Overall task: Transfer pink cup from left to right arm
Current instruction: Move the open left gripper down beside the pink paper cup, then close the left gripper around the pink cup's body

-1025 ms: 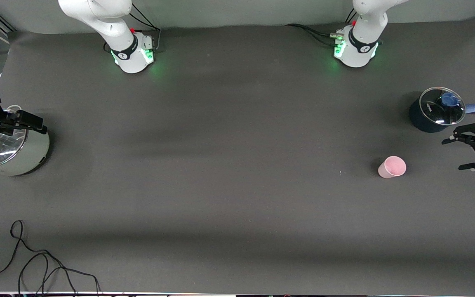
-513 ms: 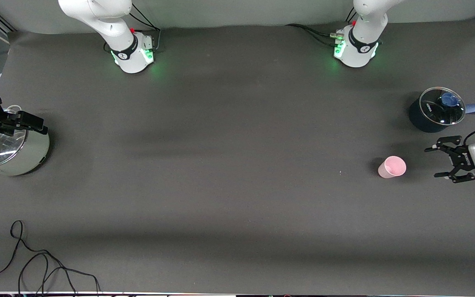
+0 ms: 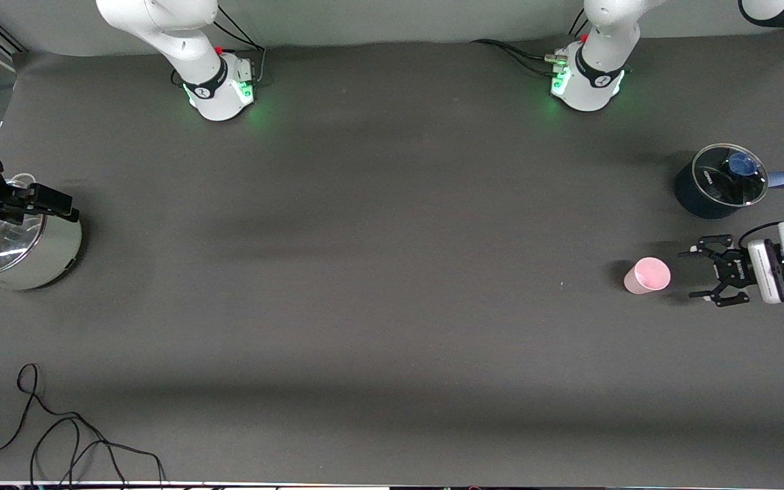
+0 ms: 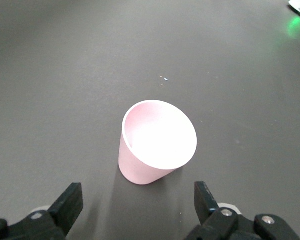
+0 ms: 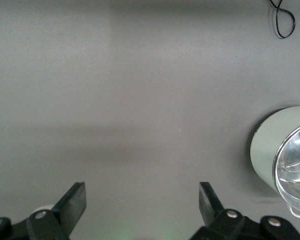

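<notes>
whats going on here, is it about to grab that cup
It looks that way. The left gripper is open beside the pink cup, which stands upright on the table and is not yet touched. A dark lidded pot sits farther from the front camera than the cup. The right gripper waits open over the pale green pot at the right arm's end of the table.

Matt pink plastic cup (image 3: 647, 275), glossy glass-lidded dark pot (image 3: 712, 190), matt grey table cover (image 3: 392, 272)
</notes>
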Available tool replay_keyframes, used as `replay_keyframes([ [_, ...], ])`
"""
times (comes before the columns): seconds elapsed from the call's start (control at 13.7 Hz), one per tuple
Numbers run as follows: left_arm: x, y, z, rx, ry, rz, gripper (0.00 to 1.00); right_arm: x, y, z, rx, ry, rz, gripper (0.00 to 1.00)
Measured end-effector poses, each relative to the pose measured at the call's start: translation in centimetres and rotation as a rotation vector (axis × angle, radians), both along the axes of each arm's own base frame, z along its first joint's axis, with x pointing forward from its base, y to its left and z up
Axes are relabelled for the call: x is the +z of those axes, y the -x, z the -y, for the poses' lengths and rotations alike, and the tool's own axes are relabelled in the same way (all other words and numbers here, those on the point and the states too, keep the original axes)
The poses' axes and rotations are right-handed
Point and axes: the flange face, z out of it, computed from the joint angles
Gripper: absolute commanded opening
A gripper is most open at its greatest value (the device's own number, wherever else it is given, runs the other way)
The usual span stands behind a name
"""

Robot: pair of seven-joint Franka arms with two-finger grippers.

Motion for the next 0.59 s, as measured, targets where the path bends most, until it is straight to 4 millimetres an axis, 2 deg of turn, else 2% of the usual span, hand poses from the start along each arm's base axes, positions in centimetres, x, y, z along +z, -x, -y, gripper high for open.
replay_keyframes([
  [0.59, -3.4, -0.2, 2.5, -0.089, 0.091, 0.096, 0.99, -0.3, -0.1, 0.0, 0.0, 0.0, -0.005, 1.0],
])
